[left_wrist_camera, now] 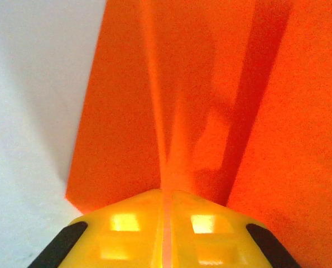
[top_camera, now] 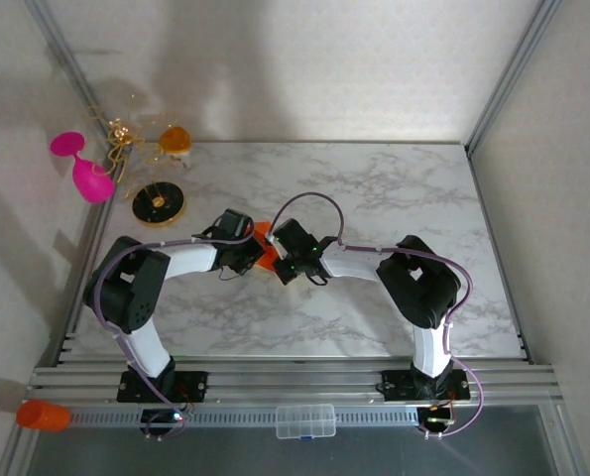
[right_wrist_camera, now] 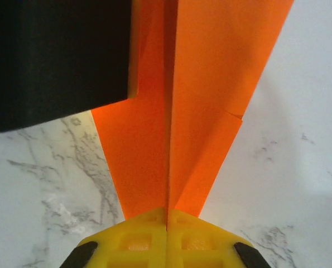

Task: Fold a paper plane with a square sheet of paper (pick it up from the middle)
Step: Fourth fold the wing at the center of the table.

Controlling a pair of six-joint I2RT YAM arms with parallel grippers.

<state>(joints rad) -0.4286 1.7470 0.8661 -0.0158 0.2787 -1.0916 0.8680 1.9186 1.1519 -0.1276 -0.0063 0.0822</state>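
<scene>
Where the two arms meet at the middle of the table (top_camera: 394,198), the creased orange paper (top_camera: 263,232) sits between their grippers. From the left, the left gripper (left_wrist_camera: 167,196) is slightly open astride the paper's centre ridge, yellow fingers (left_wrist_camera: 126,229) a little apart with the fold between them. From the right, the right gripper (right_wrist_camera: 167,213) grasps the same crease, fingers tight together.

Top view: the left arm (top_camera: 190,260) and right arm (top_camera: 349,260) cover most of the paper (top_camera: 263,232); only a small patch shows, shape indeterminate. Left wrist view: paper runs off the top and right edges. Right wrist view: a black body (right_wrist_camera: 54,56) hides the paper's upper left; the top edge cuts the rest. Gold tangle (top_camera: 124,139) near the table's (top_camera: 404,198) far left corner: too small to identify.
</scene>
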